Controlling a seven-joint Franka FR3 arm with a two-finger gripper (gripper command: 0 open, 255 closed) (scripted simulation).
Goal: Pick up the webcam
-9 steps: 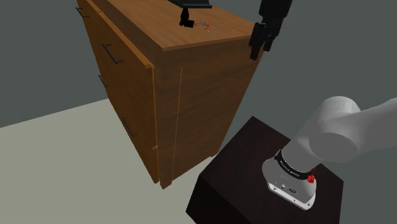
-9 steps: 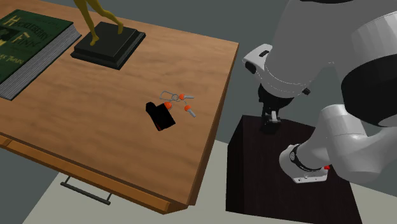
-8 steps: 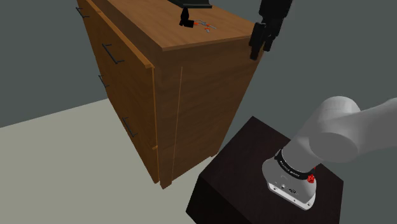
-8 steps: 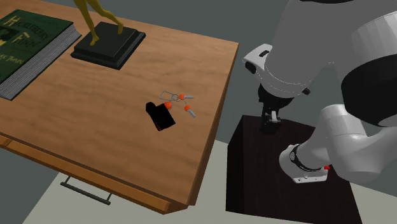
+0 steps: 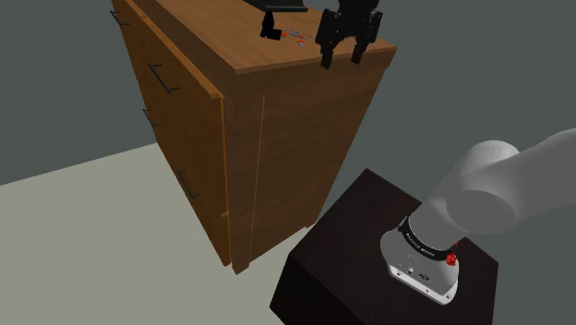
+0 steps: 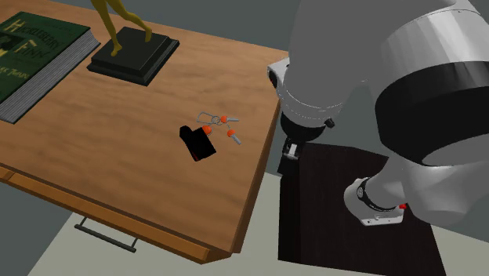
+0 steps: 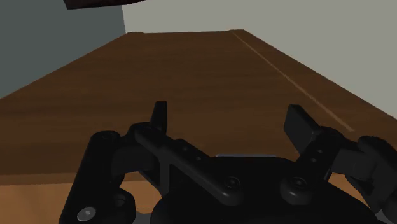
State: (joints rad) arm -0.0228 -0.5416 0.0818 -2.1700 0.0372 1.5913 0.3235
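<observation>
webcam (image 6: 197,143) on dresser (image 5: 286,120) top nr keys (image 6: 222,123); end effector (image 5: 340,57) open

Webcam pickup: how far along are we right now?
Done: nothing yet; the webcam lies untouched on the wooden dresser top, beside the keys. In hand: the gripper hangs at the top's edge, apart from the webcam, jaws open and empty. Left: reach over it, close, lift.

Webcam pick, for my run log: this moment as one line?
stage: pre-grasp | pincer: open, empty, by dresser corner | webcam: on dresser top, beside keys, untouched
</observation>
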